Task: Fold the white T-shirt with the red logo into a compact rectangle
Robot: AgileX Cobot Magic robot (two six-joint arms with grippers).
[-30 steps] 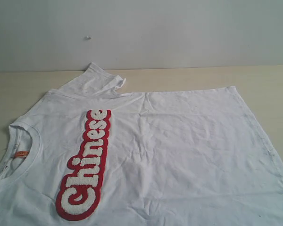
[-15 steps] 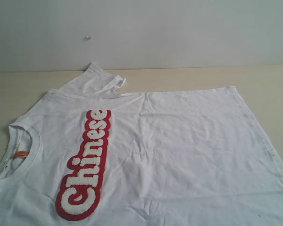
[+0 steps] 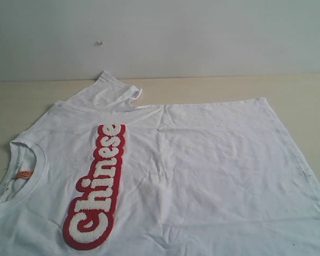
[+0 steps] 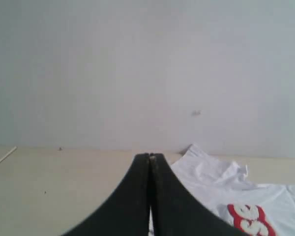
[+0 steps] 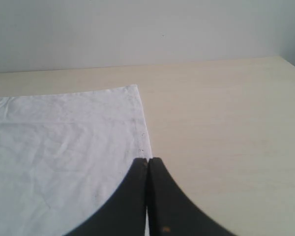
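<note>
The white T-shirt (image 3: 202, 170) lies spread flat and wrinkled over the table, collar to the left, hem to the right. The red logo (image 3: 98, 186) runs as a long strip across its chest. An orange neck label (image 3: 24, 174) shows inside the collar. One sleeve (image 3: 109, 92) is bunched at the far side. Neither gripper shows in the exterior view. In its wrist view my left gripper (image 4: 150, 156) is shut and empty, with the sleeve (image 4: 211, 172) off to one side. My right gripper (image 5: 148, 160) is shut and empty above the shirt's hem edge (image 5: 140, 123).
The shirt rests on a pale wooden table (image 3: 298, 90) that ends at a plain white wall (image 3: 202, 37). Bare tabletop (image 5: 226, 128) lies beyond the hem, and more of the bare tabletop (image 4: 64, 187) shows beside the sleeve.
</note>
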